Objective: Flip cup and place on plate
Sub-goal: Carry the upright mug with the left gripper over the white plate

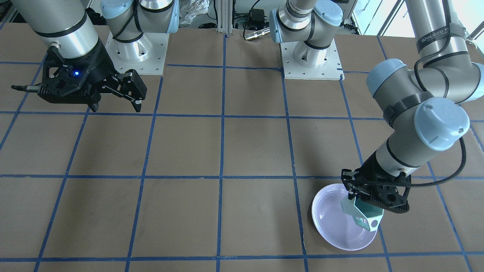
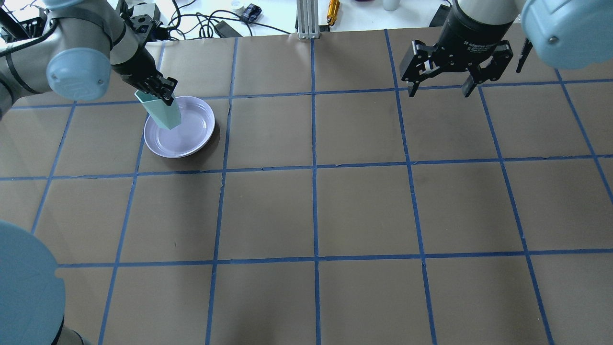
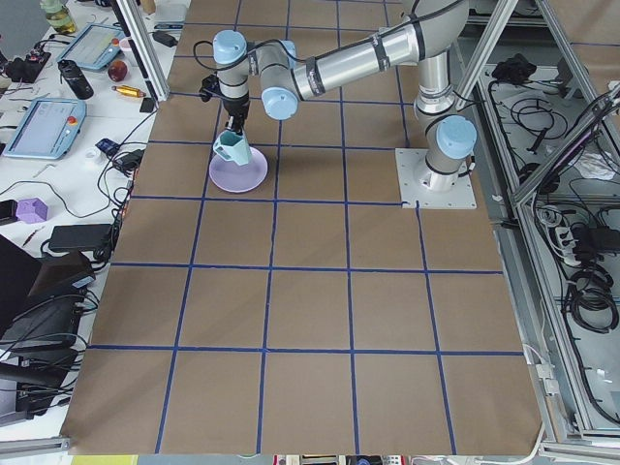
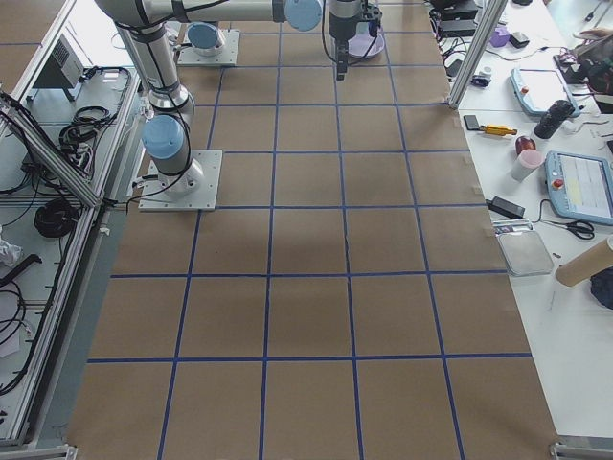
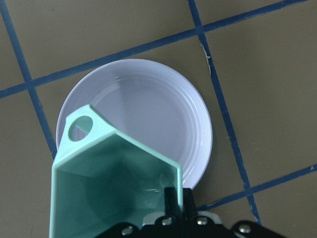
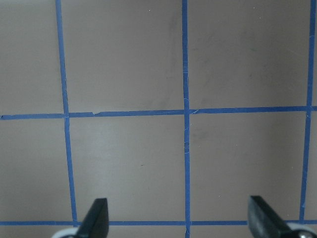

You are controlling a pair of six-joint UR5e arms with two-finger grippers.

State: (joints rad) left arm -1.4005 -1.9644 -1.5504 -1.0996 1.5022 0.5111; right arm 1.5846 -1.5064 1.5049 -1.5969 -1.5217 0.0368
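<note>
Two arms in view, only one loaded. Your left gripper (image 2: pixel 162 93) is clamped on the cup (image 2: pixel 164 114), with its fingers (image 5: pixel 170 201) pinching one side wall at the rim. The cup is mouth-up but tilted, rim under the gripper and base angled down over the plate (image 2: pixel 194 132). The left wrist view looks straight into the cup's hollow, and the handle (image 5: pixel 96 121) points away from the gripper. You can't tell from these views whether the base touches the plate or sits just above it. The plate lies flat on the table (image 2: pixel 364 211) near the far left corner, by the edge opposite the robot's base, inside one square of the blue tape grid (image 2: pixel 313 167). The cup covers the part of the plate nearest the table's left edge. Your right gripper (image 2: pixel 439 88) is wide open and holds nothing. It hangs above the table's right half, well apart from cup and plate, with only bare grid between its jaws in the right wrist view
</note>
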